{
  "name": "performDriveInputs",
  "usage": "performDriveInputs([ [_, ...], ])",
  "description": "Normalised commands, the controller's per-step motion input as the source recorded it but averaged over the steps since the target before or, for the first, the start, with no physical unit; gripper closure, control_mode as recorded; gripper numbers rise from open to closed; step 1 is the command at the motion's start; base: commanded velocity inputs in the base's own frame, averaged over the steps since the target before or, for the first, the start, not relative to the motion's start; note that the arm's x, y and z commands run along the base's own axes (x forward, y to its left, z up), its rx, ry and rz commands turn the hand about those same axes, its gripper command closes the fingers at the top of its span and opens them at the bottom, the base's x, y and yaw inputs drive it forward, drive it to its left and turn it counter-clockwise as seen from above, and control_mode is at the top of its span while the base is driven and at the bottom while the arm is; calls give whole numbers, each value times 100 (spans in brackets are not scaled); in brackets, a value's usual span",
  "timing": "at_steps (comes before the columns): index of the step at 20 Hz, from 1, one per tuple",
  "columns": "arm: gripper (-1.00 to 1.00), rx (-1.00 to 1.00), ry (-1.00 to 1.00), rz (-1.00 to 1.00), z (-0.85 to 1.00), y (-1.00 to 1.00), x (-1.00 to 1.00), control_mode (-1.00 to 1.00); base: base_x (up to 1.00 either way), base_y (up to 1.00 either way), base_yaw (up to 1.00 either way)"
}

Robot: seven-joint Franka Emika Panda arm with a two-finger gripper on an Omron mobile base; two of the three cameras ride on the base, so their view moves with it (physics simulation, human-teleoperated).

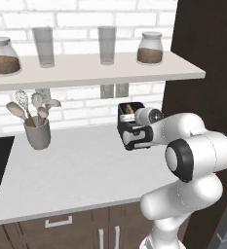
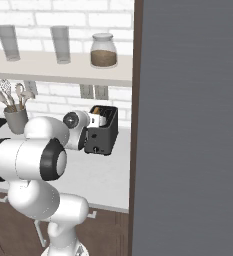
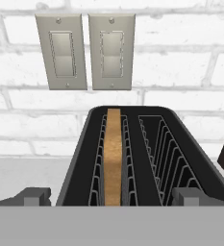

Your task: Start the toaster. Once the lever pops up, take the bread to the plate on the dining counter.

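Nearest the camera, the white arm reaches over a pale worktop (image 1: 76, 170), and its gripper (image 3: 111, 196) hangs over the near end of the toaster (image 1: 133, 127) with its two dark fingertips (image 3: 34, 196) spread wide apart, holding nothing. The toaster stands at the back of the worktop, near the brick wall and beside a tall dark cabinet (image 1: 202, 58). It is a small dark box with two slots open on top. The bread (image 3: 113, 158) stands on edge in the left slot as the hand camera sees it, and the other slot is bare wire. The slice looks thin, light and stiff but crumbly, so a gentle pinch across its flat faces at the top edge would likely suit it.

Behind the toaster, two pale switch plates (image 3: 86, 51) sit on the wall. Further left, a grey pot (image 1: 37, 133) holds wooden spoons and a whisk. On the shelf (image 1: 95, 73) above, two glass jars (image 1: 150, 48) hold brown grains, and two clear tumblers (image 1: 106, 44) look empty.
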Motion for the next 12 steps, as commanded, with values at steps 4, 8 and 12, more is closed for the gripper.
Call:
performDriveInputs([
  [4,-100,0,0,0,0,0,0,-100,0,0,0],
  [8,-100,0,0,0,0,0,0,-100,0,0,0],
  [12,-100,0,0,0,0,0,0,-100,0,0,0],
])
